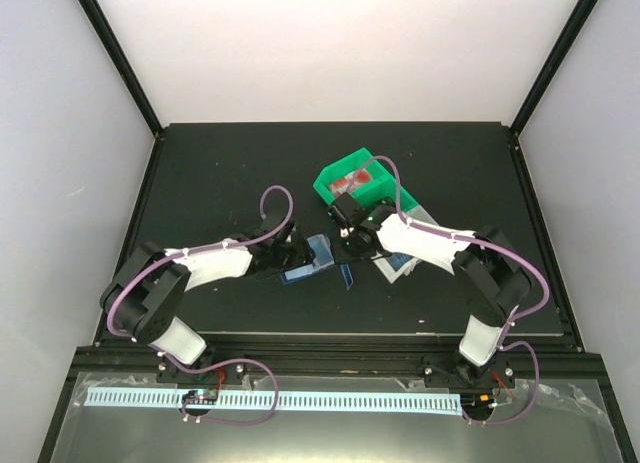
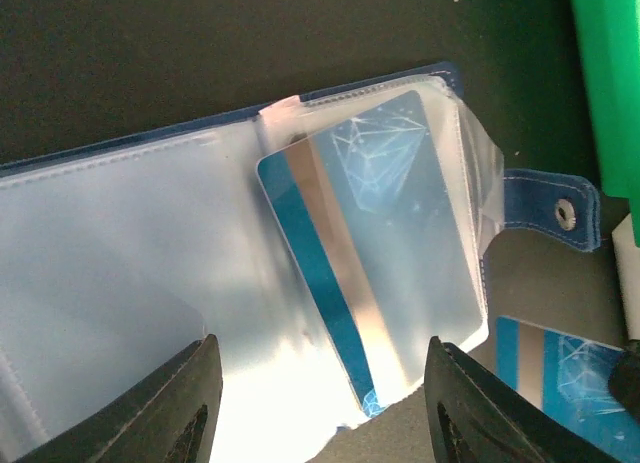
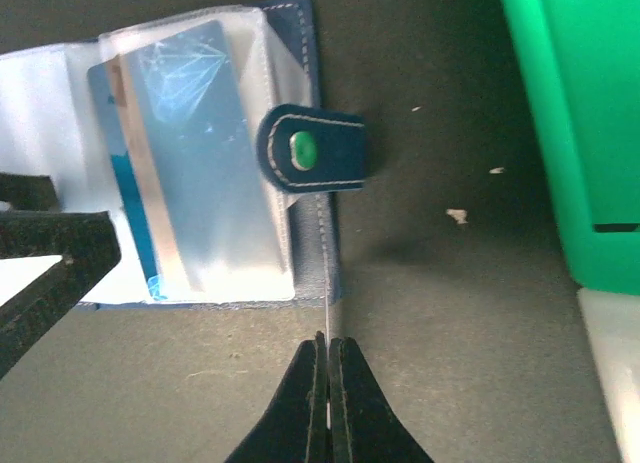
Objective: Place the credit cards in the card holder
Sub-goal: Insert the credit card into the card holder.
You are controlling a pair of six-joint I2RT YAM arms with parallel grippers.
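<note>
The card holder [image 1: 312, 257] lies open on the black table, with its snap tab [image 3: 312, 149] to the right. One blue credit card [image 2: 375, 253] sits slanted in a clear pocket and also shows in the right wrist view [image 3: 190, 153]. My left gripper [image 2: 320, 423] is open and empty, with a finger [image 2: 185, 403] on each side of that pocket's near edge. My right gripper [image 3: 327, 348] is shut on a second credit card [image 2: 560, 368], seen edge-on as a thin line [image 3: 323, 283] just right of the holder's corner.
A green bin [image 1: 355, 183] with red items stands just behind the right gripper and fills the right edge of the right wrist view [image 3: 570, 133]. A white bin [image 1: 400, 261] lies partly under the right arm. The left gripper's finger [image 3: 50, 263] shows beside the holder.
</note>
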